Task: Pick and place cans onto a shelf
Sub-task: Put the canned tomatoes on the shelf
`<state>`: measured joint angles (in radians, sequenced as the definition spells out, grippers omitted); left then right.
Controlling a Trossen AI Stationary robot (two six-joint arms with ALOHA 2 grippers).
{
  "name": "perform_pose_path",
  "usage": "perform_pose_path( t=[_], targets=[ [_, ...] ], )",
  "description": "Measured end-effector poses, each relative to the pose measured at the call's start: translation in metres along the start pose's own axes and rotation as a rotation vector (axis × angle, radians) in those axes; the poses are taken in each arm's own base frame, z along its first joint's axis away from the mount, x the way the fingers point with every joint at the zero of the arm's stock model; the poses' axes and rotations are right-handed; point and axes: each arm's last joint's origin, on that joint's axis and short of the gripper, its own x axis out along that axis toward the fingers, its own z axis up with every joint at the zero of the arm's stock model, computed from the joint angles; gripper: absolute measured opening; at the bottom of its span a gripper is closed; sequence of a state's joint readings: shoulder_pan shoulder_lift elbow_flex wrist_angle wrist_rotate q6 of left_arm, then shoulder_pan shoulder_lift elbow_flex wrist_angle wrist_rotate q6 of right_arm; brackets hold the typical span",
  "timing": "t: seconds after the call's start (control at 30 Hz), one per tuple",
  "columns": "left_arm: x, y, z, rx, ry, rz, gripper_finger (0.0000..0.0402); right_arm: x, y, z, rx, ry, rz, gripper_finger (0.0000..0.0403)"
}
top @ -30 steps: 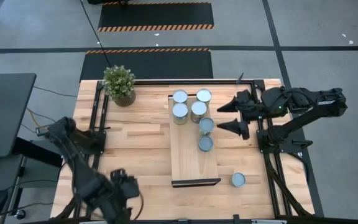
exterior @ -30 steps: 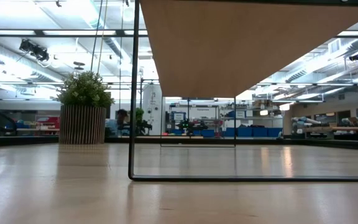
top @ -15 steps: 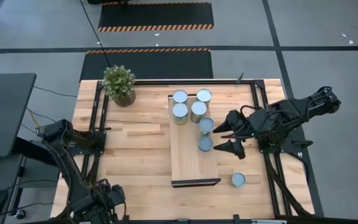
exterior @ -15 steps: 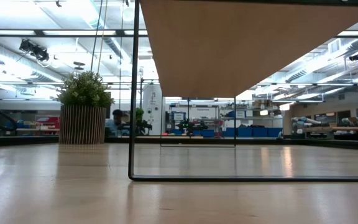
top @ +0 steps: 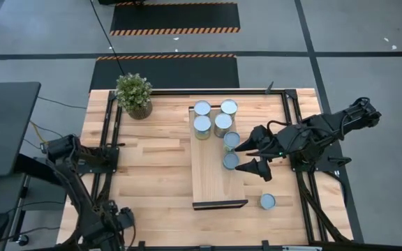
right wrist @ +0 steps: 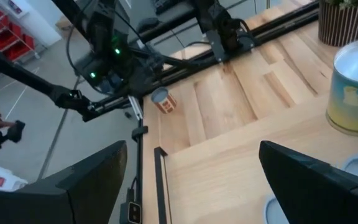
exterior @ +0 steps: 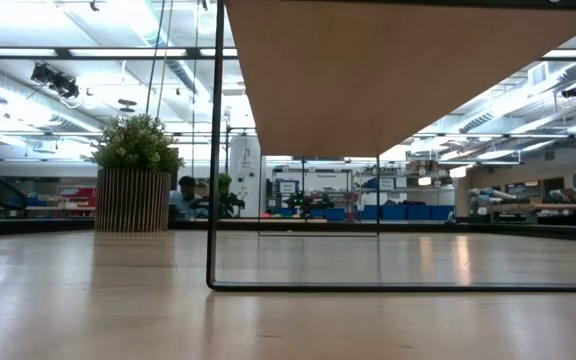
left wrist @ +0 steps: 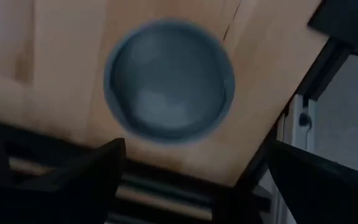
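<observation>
A: Where are the cans (top: 202, 108) right now?

B: Six sit on the shelf (top: 211, 178), four bunched at its far end, two trailing along the right edge. One's on the table (top: 152, 160) near the front right corner, and another shows under the left gripper (top: 110, 223).

A: Jaws?

B: Both spread wide, holding nothing. The right gripper (top: 253, 157) hangs beside the nearest shelf can. A plant (top: 134, 94) stands at the back left, workshop room behind.

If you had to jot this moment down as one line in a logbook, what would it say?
shelf: six cans | table: two cans | right tool: open, empty, beside shelf cans | left tool: open, near table's front-left corner
</observation>
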<state>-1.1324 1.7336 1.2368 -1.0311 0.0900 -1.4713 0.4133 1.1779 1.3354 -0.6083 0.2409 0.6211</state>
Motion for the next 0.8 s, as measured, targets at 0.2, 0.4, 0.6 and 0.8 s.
perform_pose_path(
  t=[0.2, 0.4, 0.6, 0.8],
  targets=[
    [0.015, 0.011, 0.006, -0.002, 0.024, 0.046, 0.0388, 0.000, -0.001, 0.001, 0.000, -0.004, -0.002, 0.0373],
    [0.030, 0.016, 0.015, 0.005, 0.023, 0.008, 0.0388, 0.000, -0.001, 0.001, -0.001, -0.007, -0.005, 0.0373],
    [0.030, 0.016, 0.033, 0.017, -0.064, -0.011, 0.0388, 0.000, -0.002, 0.002, 0.001, -0.013, -0.014, 0.0373],
    [0.034, 0.022, 0.044, 0.039, -0.053, -0.007, 0.0357, 0.001, -0.005, 0.004, -0.007, -0.019, -0.028, 0.0373]
  ],
)
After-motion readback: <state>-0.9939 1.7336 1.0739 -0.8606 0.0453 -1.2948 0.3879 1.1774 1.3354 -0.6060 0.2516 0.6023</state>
